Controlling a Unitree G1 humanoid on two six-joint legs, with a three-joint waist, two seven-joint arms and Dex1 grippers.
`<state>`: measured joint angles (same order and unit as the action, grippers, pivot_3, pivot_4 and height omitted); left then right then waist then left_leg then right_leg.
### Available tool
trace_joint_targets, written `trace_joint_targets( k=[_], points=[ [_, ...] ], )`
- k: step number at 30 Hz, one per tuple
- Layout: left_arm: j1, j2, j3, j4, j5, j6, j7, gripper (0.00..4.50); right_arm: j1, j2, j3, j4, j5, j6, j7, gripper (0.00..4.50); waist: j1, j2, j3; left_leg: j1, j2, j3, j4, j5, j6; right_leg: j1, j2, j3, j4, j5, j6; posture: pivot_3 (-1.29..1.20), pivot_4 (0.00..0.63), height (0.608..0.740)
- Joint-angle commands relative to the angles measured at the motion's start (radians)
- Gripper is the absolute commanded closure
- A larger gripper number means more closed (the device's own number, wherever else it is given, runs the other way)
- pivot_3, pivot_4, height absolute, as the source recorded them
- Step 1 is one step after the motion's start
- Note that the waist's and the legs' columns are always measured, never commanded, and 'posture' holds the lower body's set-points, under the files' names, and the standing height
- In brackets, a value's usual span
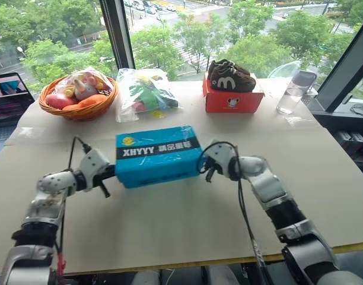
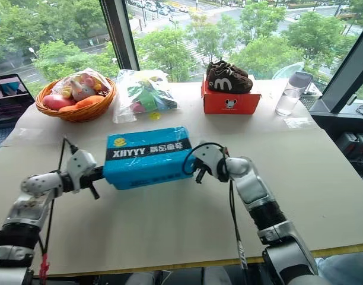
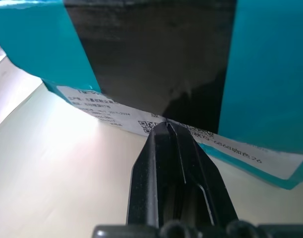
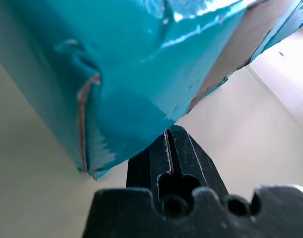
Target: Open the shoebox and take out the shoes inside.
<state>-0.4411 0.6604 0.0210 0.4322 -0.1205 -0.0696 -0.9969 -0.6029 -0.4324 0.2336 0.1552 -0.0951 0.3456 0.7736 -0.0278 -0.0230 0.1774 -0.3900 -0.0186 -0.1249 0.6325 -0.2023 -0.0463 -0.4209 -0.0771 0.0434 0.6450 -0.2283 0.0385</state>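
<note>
While the shoebox sat closed in the middle of the bench, lid still on, the two arms had it bracketed from both ends. The left gripper was clenched with nothing in it, jaws pressed flat together and their tip right up at the white label strip on the box's left end face. The right gripper was the same deal, clenched empty, tip touching the lower edge of the box's right end (a dented corner showed there).

Behind the box, well apart: a wicker basket of toys at the back left, a clear plastic bag of colourful stuff just behind the box, a red box with dark brown shoes on top, and a water bottle at the far right. A laptop sat off the left edge.

Bare bench lay in front of the box and to either side of it.
</note>
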Motion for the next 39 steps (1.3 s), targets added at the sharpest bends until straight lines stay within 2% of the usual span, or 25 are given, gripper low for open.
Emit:
trace_joint_targets(
  k=[1,4,6,11,15,20,26,32,39],
  points=[
    [-0.087,-0.058,-0.07,0.068,0.037,-0.083,-0.022,4.5,0.033,-0.021,-0.033,-0.127,0.032,0.037,0.004,4.45,0.0,0.0,0.0,0.0,0.0,0.0,0.0,0.0,0.0,0.0,0.0,0.0,0.0,0.0,0.0,0.0,0.15,0.74],
    [-0.128,-0.075,-0.075,0.128,0.046,-0.116,-0.031,4.5,0.054,-0.038,-0.044,-0.166,0.033,0.061,0.005,4.45,-0.004,0.0,0.0,0.0,0.0,0.0,0.001,0.0,0.0,0.0,0.0,0.0,0.001,0.0,0.001,0.0,0.15,0.74],
    [-0.123,-0.08,-0.074,0.103,0.026,-0.102,-0.054,4.5,0.063,-0.044,-0.051,-0.184,0.029,0.076,-0.002,4.45,-0.013,0.0,0.0,0.0,0.0,0.0,0.001,0.0,0.0,0.0,0.0,0.0,0.001,-0.001,0.001,0.0,0.15,0.74],
    [-0.019,-0.042,-0.038,-0.036,-0.007,-0.051,-0.066,4.5,0.072,-0.039,-0.056,-0.215,0.034,0.107,-0.017,4.45,-0.026,0.0,0.0,0.0,0.0,0.0,0.001,0.0,0.0,0.0,0.0,0.001,0.001,-0.001,0.001,0.0,0.15,0.74],
    [0.114,-0.011,-0.012,-0.215,-0.039,0.028,-0.044,4.5,0.094,-0.048,-0.062,-0.258,0.039,0.144,-0.015,4.45,-0.033,0.0,0.0,0.0,0.0,0.0,0.001,0.0,0.0,-0.001,0.0,0.001,0.001,0.0,0.001,0.0,0.15,0.74],
    [0.173,-0.02,0.004,-0.322,-0.055,0.101,0.003,4.5,0.163,-0.089,-0.082,-0.389,0.095,0.223,0.038,4.45,-0.027,0.0,0.0,0.0,0.0,0.0,0.001,0.0,0.0,0.0,0.0,0.001,0.001,-0.001,0.001,0.0,0.15,0.74],
    [0.18,-0.033,-0.006,-0.365,-0.057,0.134,0.022,4.5,0.196,-0.138,-0.079,-0.446,0.128,0.271,0.061,4.45,-0.017,0.0,0.0,0.0,0.0,0.0,0.001,0.0,0.0,0.0,0.0,0.001,0.001,-0.001,0.002,0.0,0.15,0.74],
    [0.184,-0.039,-0.015,-0.394,-0.063,0.147,0.018,4.5,0.176,-0.146,-0.076,-0.392,0.112,0.255,0.031,4.45,-0.017,0.0,0.0,0.0,0.0,0.0,0.001,0.0,0.0,0.0,0.0,0.001,0.001,-0.001,0.002,0.0,0.15,0.74],
    [0.296,0.013,0.086,-0.413,-0.145,0.156,-0.019,4.5,0.244,-0.251,-0.11,-0.383,0.106,0.231,0.052,4.45,-0.016,0.0,0.0,0.0,0.0,0.0,0.001,0.0,0.0,0.0,0.0,0.001,0.001,-0.001,0.002,0.0,0.15,0.74]
  ],
)
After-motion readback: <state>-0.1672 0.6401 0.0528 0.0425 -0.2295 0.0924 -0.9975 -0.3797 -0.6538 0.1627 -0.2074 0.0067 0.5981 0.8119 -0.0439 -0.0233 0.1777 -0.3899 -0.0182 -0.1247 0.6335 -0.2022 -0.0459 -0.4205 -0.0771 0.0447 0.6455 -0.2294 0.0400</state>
